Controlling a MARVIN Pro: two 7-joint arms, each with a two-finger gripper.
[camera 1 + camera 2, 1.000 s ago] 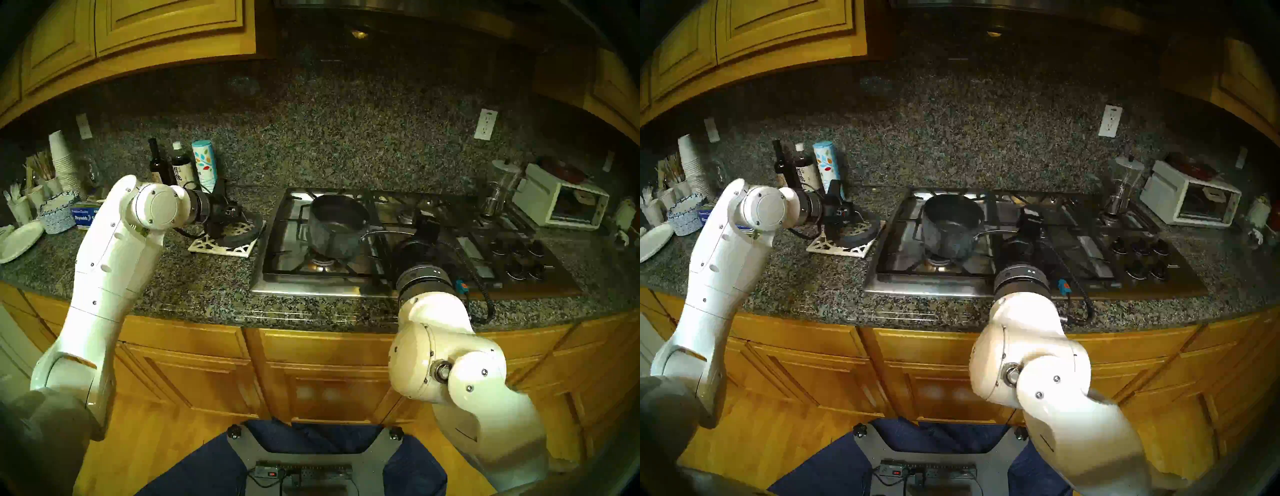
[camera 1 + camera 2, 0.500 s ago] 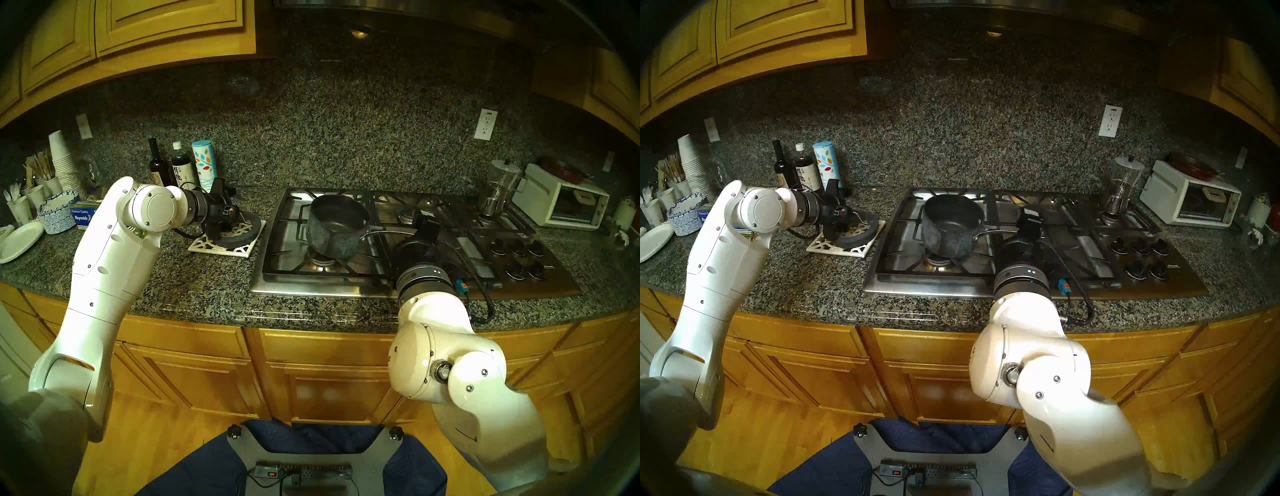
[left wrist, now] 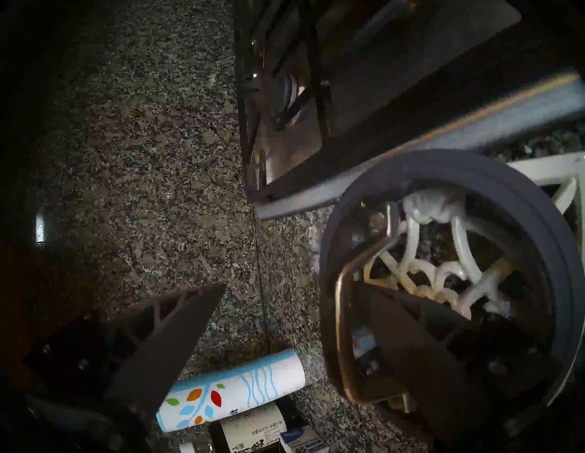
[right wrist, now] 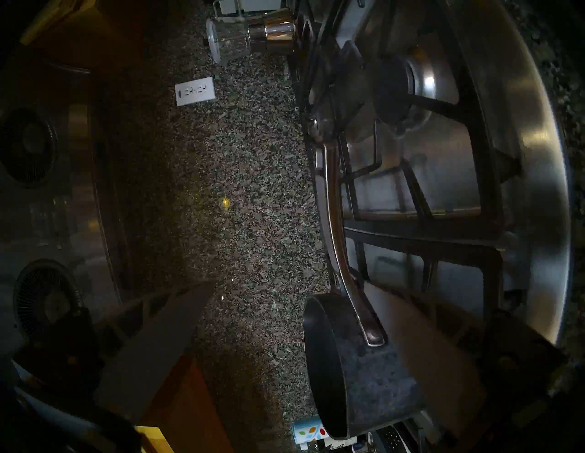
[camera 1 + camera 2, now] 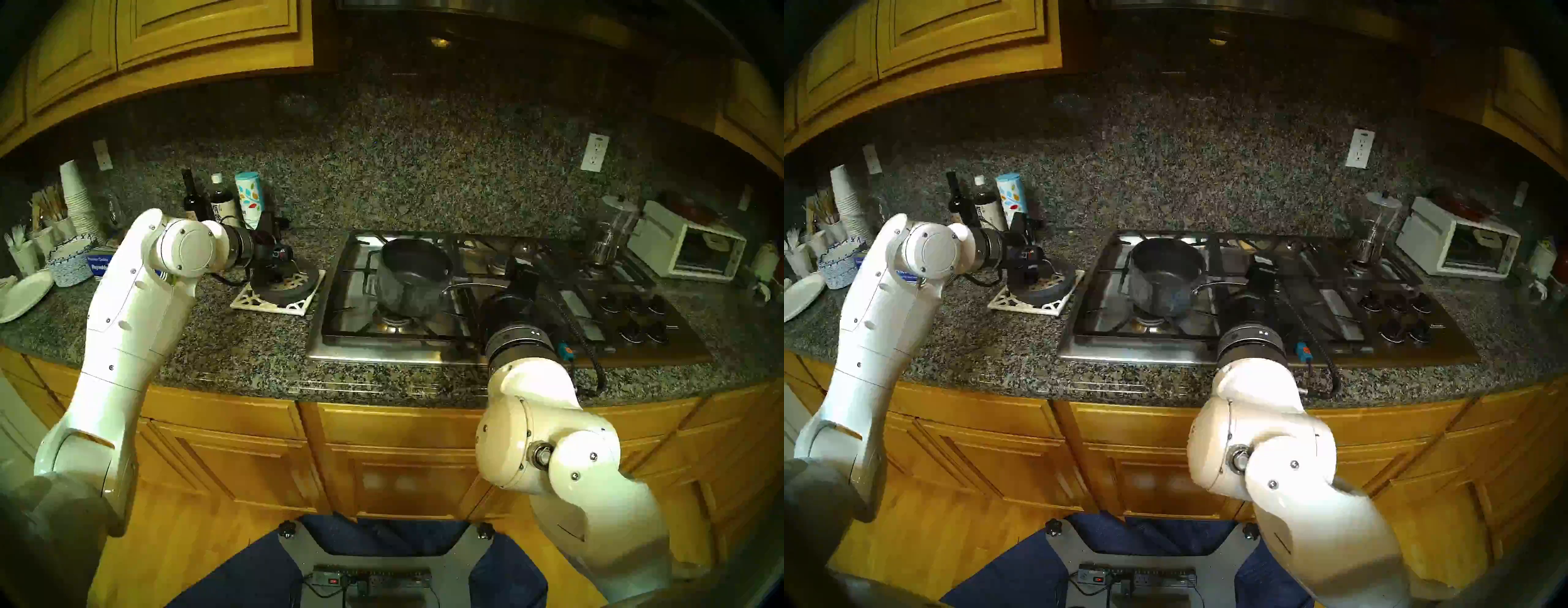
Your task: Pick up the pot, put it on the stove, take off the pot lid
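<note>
Speckled granite worktop [image 5: 237, 339] carries a stainless-steel gas stove [image 5: 424, 352] with black cast-iron grates; the mottled dark-grey pot [image 5: 409, 278] stands uncovered on a front burner.

Head right: the glass-centred, grey-rimmed lid [image 5: 1047, 286] lies on a white lattice trivet [image 5: 1015, 302].

Left wrist: the left gripper [image 3: 285, 300] is spread wide, one finger [image 3: 411, 341] across the lid's glass beside its metal loop, gripping nothing.

Right wrist: the right gripper [image 4: 294, 294] gapes open beside the slim silver handle [image 4: 335, 240], holding nothing.
</note>
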